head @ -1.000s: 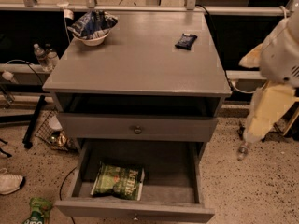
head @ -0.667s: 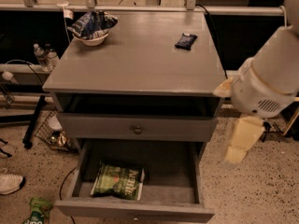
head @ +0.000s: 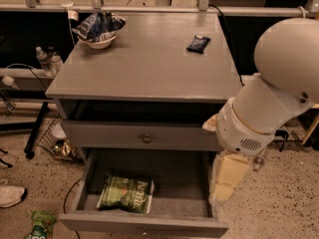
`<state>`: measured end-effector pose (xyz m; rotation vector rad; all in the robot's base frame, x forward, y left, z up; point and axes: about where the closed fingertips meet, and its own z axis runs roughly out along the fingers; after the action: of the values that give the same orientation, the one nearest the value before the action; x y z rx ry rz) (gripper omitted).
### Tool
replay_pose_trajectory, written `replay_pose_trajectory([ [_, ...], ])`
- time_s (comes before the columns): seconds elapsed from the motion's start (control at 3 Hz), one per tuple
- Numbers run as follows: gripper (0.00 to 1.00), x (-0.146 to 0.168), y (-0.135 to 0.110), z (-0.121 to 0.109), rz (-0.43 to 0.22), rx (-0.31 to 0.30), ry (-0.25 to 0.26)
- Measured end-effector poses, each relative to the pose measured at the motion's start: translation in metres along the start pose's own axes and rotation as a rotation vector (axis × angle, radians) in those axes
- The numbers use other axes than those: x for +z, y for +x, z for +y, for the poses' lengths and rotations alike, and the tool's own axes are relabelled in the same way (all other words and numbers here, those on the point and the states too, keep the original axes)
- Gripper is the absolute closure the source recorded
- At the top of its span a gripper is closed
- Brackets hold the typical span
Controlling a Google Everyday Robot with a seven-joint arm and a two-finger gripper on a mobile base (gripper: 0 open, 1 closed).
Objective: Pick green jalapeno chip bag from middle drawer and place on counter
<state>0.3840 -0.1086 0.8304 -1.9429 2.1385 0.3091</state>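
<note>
The green jalapeno chip bag [head: 127, 192] lies flat on the floor of the open middle drawer [head: 179, 180], left of centre. The grey counter [head: 149, 63] is the top of the cabinet above it. My arm's large white body [head: 269, 98] comes in from the right, in front of the cabinet's right side. My gripper [head: 227, 178], a cream-coloured part, hangs down from it at the drawer's right wall, to the right of the bag and apart from it. It holds nothing that I can see.
On the counter stand a white bowl with a blue bag [head: 99, 29] at the back left and a small dark packet [head: 198, 44] at the back right. A closed drawer front with a knob [head: 146, 139] sits above the open drawer. On the floor at the left are a small green pouch [head: 40, 225], a shoe [head: 10, 195] and a wire basket [head: 57, 143].
My arm has swung in from the right edge toward the cabinet and lower, and the gripper now hangs by the drawer's right wall. The bag has not moved.
</note>
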Motion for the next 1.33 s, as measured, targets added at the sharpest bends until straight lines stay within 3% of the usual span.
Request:
replay_pose_trajectory([
  [0.67,0.00,0.119,0.031,-0.033,-0.179,0.097,-0.055],
  [1.0,0.00,0.160,0.035,-0.048,-0.232,0.137,-0.030],
  [1.33,0.00,0.160,0.035,-0.048,-0.232,0.137,-0.030],
])
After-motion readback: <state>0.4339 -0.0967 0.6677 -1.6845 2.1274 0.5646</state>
